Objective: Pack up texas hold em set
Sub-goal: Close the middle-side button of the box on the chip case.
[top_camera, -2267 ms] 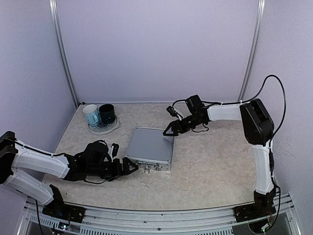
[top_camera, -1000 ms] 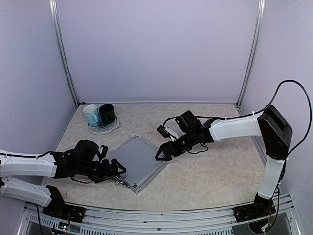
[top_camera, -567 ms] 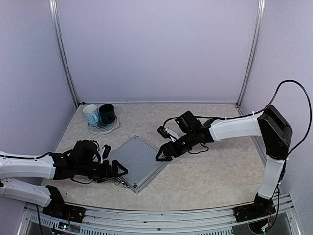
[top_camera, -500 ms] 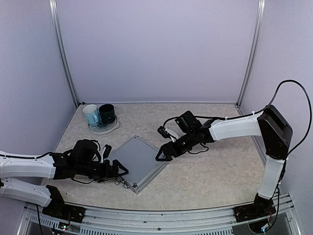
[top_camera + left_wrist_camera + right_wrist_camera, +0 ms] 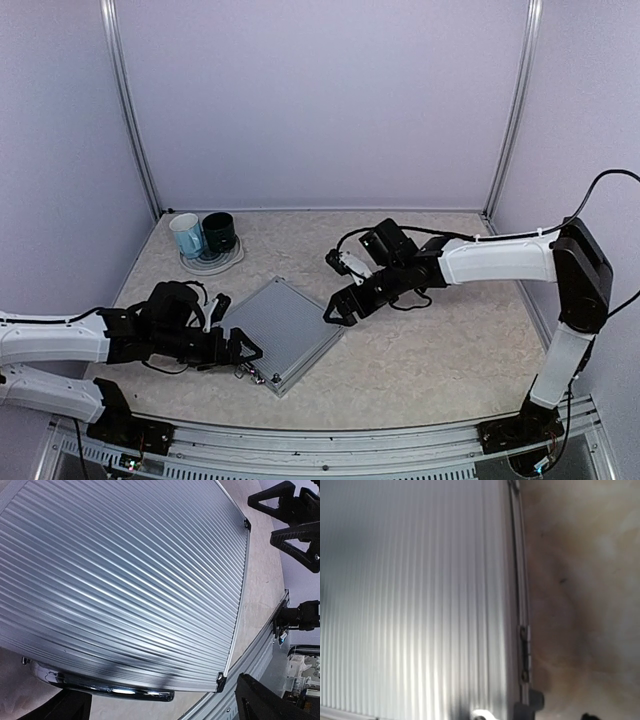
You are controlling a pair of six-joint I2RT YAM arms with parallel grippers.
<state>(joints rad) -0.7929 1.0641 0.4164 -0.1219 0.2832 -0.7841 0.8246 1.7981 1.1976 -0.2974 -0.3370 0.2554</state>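
Marbled tabletop (image 5: 440, 350), one closed case (image 5: 281, 331), two mugs (image 5: 187, 237)

Finding: no text, label, brand, number or sign can be read in any view. The case (image 5: 282, 332) shows a plain ribbed metal lid, close up in both wrist views, with no marking on it.

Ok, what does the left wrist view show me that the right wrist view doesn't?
Only left wrist: the chrome handle and the right gripper, open, beyond the far corner. Only right wrist: a small metal fitting, likely a hinge, on the edge. Both: the closed case, ribbed silver lid up, and the tabletop.
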